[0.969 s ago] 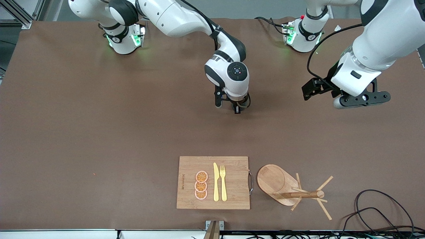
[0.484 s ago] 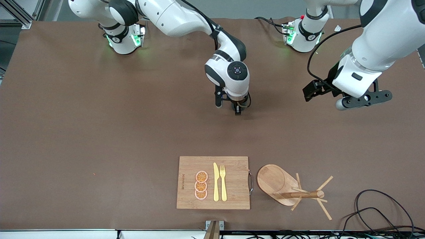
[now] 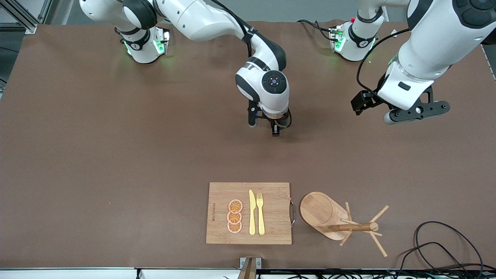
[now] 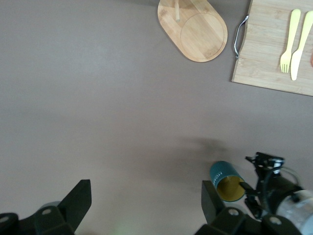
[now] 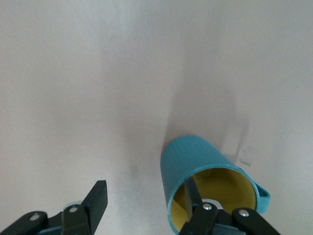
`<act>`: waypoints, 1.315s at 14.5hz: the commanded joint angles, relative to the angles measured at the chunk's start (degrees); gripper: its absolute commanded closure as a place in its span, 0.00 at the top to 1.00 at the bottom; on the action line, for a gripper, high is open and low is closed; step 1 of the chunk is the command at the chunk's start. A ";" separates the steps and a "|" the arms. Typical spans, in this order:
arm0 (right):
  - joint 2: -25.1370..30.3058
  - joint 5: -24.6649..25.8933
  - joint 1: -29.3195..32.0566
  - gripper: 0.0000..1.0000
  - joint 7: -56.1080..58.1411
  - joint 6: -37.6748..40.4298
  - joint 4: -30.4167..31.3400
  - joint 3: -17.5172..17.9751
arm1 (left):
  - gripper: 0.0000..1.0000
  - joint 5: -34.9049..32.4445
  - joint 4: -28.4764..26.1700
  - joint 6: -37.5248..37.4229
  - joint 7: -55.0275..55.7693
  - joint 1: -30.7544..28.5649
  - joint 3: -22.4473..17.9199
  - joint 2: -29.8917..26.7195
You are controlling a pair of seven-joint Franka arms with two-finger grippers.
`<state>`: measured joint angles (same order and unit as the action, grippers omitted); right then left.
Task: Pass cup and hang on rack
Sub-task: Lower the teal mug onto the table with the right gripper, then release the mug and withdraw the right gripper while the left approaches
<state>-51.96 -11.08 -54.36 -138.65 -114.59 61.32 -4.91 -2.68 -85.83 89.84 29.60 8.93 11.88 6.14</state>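
Cup (image 5: 205, 176) empty, upright on table; right hand (image 5: 146, 210) spread, one finger inside; left hand (image 4: 146, 205) spread.

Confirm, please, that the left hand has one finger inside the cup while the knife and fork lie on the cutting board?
Not quite: it is the right hand, not the left, that has one finger inside the cup, as the right wrist view shows. The knife and fork do lie on the cutting board.

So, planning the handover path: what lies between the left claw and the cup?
Nothing but bare brown table. The left wrist view shows the open left claw with the cup off to one side, at the right claw.
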 commanded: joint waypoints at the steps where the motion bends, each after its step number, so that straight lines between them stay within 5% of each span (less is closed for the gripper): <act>1: 3.70 0.27 2.06 0.71 5.37 6.01 0.91 1.04 | 0.99 -0.93 -3.20 1.83 -0.34 -0.05 0.16 -2.45; 6: 15.81 3.59 5.13 0.76 23.64 20.61 4.84 0.16 | 0.99 -0.84 -2.85 2.10 -0.25 0.21 0.33 -2.01; 11: 33.30 9.24 8.63 0.77 49.39 20.98 22.42 -0.01 | 0.99 -0.84 -2.41 2.01 -0.69 -0.14 0.42 -1.93; 19: 48.26 11.35 22.17 0.79 90.97 21.51 34.92 -0.01 | 0.99 -0.75 -2.06 -0.27 -4.82 -0.32 -0.02 -2.98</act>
<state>-7.92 -0.79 -35.46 -55.81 -91.76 91.37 -6.03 -2.70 -87.35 90.73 25.47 8.68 11.60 4.38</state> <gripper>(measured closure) 0.211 0.004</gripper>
